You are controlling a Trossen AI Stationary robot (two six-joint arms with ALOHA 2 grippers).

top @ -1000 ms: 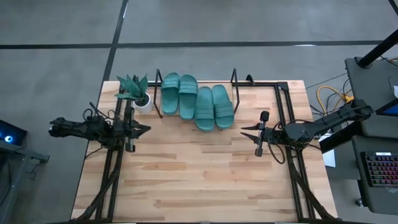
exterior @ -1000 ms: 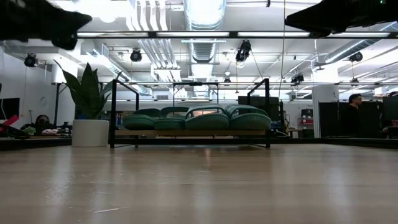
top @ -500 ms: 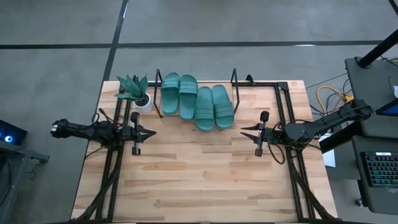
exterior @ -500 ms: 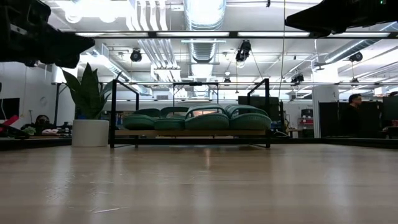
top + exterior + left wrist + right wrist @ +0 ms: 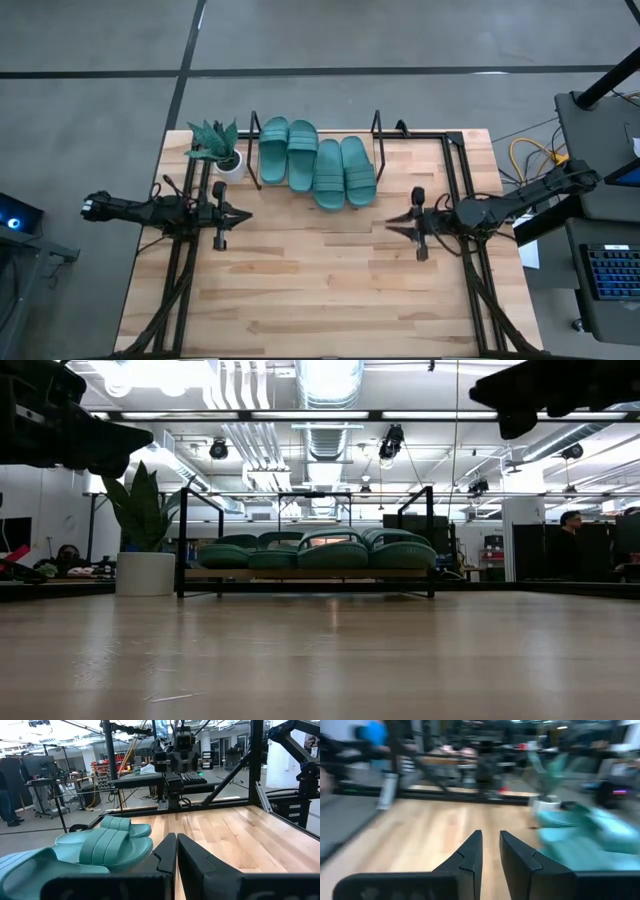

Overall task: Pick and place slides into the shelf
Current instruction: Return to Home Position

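Four teal slides sit side by side on the shelf at the table's far edge, one pair [image 5: 288, 150] left of the other [image 5: 343, 172]. In the low view their soles rest on the shelf's wood board [image 5: 300, 573] inside the black wire frame [image 5: 430, 540]. My left gripper [image 5: 243, 213] hovers level and shut, near the table's left side, with the slides [image 5: 100, 847] beside it. My right gripper [image 5: 392, 222] hovers level on the right side, its fingers [image 5: 470, 855] a narrow gap apart with nothing between them.
A small potted plant [image 5: 218, 145] stands just left of the shelf. Black arm frames run along the table's left and right sides. Bare wood [image 5: 320, 280] spreads across the middle and near part. A person [image 5: 570, 535] stands in the room beyond.
My left gripper has sunk lower over the table's left side, staying level and shut. My right gripper has swung level to point more toward the table's near side while nearly keeping its place. The slides have not moved.
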